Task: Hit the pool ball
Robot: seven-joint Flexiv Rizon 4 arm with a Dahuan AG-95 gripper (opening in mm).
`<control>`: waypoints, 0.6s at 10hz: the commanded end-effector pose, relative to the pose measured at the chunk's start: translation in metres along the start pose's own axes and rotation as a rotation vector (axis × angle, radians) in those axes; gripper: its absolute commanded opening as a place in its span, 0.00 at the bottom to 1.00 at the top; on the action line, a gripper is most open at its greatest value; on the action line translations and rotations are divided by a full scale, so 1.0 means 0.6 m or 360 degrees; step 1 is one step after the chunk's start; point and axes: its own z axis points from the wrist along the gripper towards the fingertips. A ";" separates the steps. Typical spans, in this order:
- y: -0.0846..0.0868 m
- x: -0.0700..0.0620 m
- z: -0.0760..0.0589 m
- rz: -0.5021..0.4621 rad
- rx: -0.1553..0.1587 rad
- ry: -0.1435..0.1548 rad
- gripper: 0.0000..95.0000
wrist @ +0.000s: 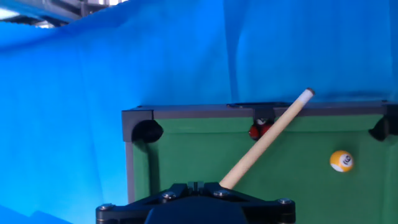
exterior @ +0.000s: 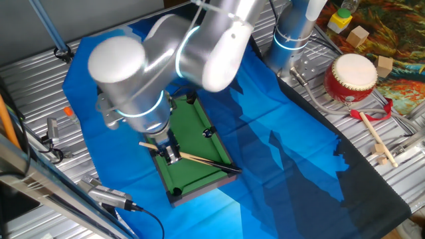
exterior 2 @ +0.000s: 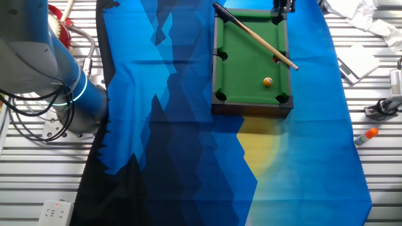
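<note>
Wooden cue (wrist: 264, 140) runs out from under the gripper (wrist: 198, 193) in the hand view, but it lies across the table, not pinched.

Risks, near to far:
- Cue is not held. Once it is, a fast swing could make it pivot or slip in the grip, and the tip (wrist: 305, 94) would miss.
- Tip points past the far rail (wrist: 186, 112) of the table (exterior 2: 251, 103), lying over it near the middle pocket. From there a sweep could snag the rail instead of running along the felt.
- Red ball (wrist: 256, 131) sits just beside the cue shaft at that pocket, dark ball (wrist: 263, 122) touching or nearly so. Any sideways move likely clips them first. Wrong target.

Ball (wrist: 341, 160) position: on the green felt, right of the cue and clear of it, nearer than the tip, ahead and right of the gripper. In the other fixed view the ball (exterior 2: 268, 81) lies near the end rail, between the two corner pockets, while the gripper (exterior 2: 282, 7) is at the opposite end.
</note>
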 end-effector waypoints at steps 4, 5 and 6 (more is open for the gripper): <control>-0.005 -0.021 0.024 0.0104 0.0146 -0.0009 0.60; -0.007 -0.022 0.026 0.0120 0.0147 -0.0008 0.60; -0.014 -0.025 0.034 0.0222 0.0118 -0.0010 0.60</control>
